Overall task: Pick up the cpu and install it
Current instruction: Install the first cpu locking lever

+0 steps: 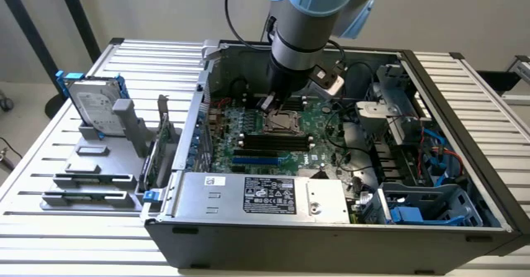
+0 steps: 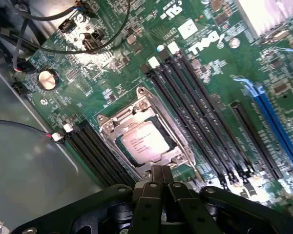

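**Spotter:** Over the open computer case (image 1: 463, 134), your arm (image 1: 302, 25) reaches straight down to the motherboard (image 1: 331, 143), with the gripper (image 1: 272, 102) just above the CPU socket (image 1: 284, 122).

**Second:** Fingers?

**Spotter:** Pressed together, no gap. In the wrist view your gripper (image 2: 161, 181) has both black fingers (image 2: 155, 174) meeting at the tip, nothing pinched between them. The tip hangs right at the near edge of the socket's metal frame (image 2: 110, 124); whether it touches the frame I cannot tell.

**Second:** And the cpu?

**Spotter:** You'll find the cpu (image 2: 145, 141) lying flat in the socket, silver-grey top with printed lettering facing up, ringed by the frame. It sits apart from your fingertips, just beyond them.

**Second:** Surroundings?

**Spotter:** Black memory slots (image 2: 205, 117) run along both long sides of the socket. Blue expansion slot (image 2: 278, 129) farther out, a coin cell (image 2: 47, 79) toward the cabling. In the exterior view, the power supply (image 1: 265, 196) with its label lies at the near end of the case. On the table (image 1: 49, 227), to the exterior view's left, a hard drive (image 1: 93, 108) with blue rails stands upright in a grey holder (image 1: 124, 125), well apart from your arm.
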Tool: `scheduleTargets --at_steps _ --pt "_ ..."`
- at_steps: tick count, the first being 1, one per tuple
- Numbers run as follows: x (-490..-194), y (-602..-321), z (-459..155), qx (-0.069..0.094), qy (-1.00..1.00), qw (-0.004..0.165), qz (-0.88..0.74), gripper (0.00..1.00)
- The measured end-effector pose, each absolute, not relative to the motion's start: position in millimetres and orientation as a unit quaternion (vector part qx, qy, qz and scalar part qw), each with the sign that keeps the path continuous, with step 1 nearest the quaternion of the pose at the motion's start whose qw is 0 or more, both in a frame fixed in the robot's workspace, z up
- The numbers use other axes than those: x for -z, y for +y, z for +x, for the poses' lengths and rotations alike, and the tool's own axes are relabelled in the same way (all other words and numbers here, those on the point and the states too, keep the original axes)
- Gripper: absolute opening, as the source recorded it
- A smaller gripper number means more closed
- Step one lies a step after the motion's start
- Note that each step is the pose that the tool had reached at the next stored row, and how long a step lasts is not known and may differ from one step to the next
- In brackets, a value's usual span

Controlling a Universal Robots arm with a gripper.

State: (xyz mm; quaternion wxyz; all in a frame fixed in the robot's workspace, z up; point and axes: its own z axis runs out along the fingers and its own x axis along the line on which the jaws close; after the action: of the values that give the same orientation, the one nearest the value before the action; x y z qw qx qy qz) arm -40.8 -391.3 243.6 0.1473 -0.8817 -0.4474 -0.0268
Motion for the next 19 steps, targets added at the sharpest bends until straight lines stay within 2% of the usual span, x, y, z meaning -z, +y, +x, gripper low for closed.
scheduleTargets --at_steps 10,19 --pt "-255 -417 -52 0.028 -0.447 0.150 -0.881 0.11" --pt "-241 -418 -59 0.030 -0.437 0.150 -0.886 0.11"
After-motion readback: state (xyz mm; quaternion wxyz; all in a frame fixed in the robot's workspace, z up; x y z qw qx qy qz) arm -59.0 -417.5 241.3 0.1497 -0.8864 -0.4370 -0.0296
